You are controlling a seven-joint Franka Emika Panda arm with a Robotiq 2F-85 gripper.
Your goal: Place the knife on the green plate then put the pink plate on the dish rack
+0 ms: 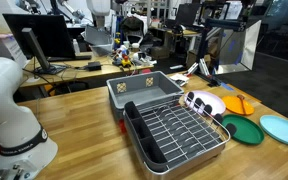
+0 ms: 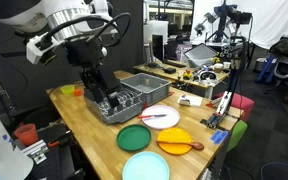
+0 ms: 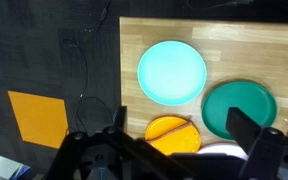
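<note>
The pink plate (image 2: 162,118) lies on the wooden table next to the dish rack (image 2: 112,106). The red-orange knife (image 2: 156,116) lies on it. The dark green plate (image 2: 137,138) lies in front of it, bare. Both plates also show in an exterior view, the pink plate (image 1: 206,103) and the green plate (image 1: 242,130), beside the wire rack (image 1: 179,135). My gripper (image 2: 102,97) hangs over the plates, open and empty. In the wrist view my gripper (image 3: 184,140) has its jaws wide apart above the green plate (image 3: 239,108). Only a sliver of the pink plate (image 3: 224,150) shows there, and the knife is hidden.
An orange plate (image 2: 176,141) with a brown utensil across it and a turquoise plate (image 2: 146,167) lie near the table's edge. A grey plastic tub (image 2: 146,88) stands behind the rack. A red cup (image 2: 68,91) stands at the far corner.
</note>
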